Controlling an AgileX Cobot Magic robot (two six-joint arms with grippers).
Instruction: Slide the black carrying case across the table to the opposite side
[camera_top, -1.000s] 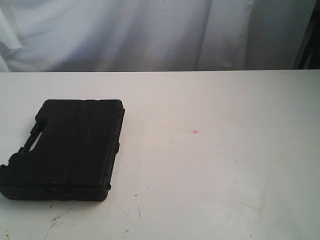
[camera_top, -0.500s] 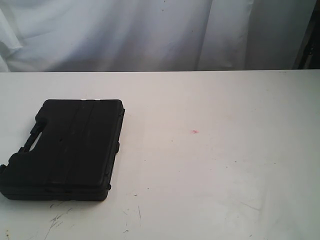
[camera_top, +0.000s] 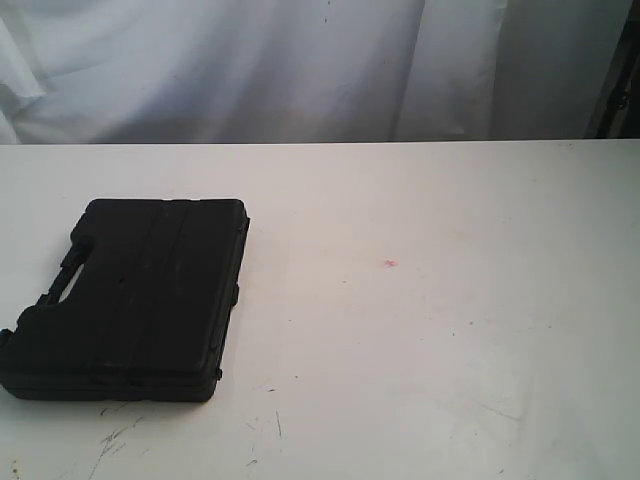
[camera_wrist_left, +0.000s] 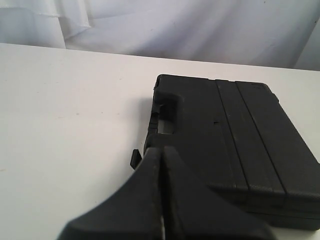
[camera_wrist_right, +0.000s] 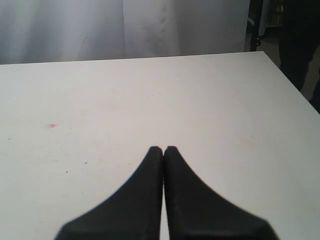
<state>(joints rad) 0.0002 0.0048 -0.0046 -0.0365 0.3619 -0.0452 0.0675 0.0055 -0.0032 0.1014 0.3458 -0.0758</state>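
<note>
A black carrying case (camera_top: 135, 300) lies flat on the left part of the white table (camera_top: 430, 330), its handle cutout facing the left edge. The left wrist view shows the same case (camera_wrist_left: 235, 135) just beyond my left gripper (camera_wrist_left: 162, 152), whose two black fingers are pressed together with nothing between them. My right gripper (camera_wrist_right: 163, 149) is also shut and holds nothing; it hangs over bare white tabletop (camera_wrist_right: 150, 100). Neither gripper nor arm shows in the exterior view.
A tiny pink spot (camera_top: 390, 264) marks the table's middle, also seen as a pink spot (camera_wrist_right: 51, 125) from the right wrist. Dark scuff marks (camera_top: 115, 440) lie near the front left. A white curtain (camera_top: 300, 60) hangs behind the table. The table's right edge (camera_wrist_right: 295, 95) borders a dark gap.
</note>
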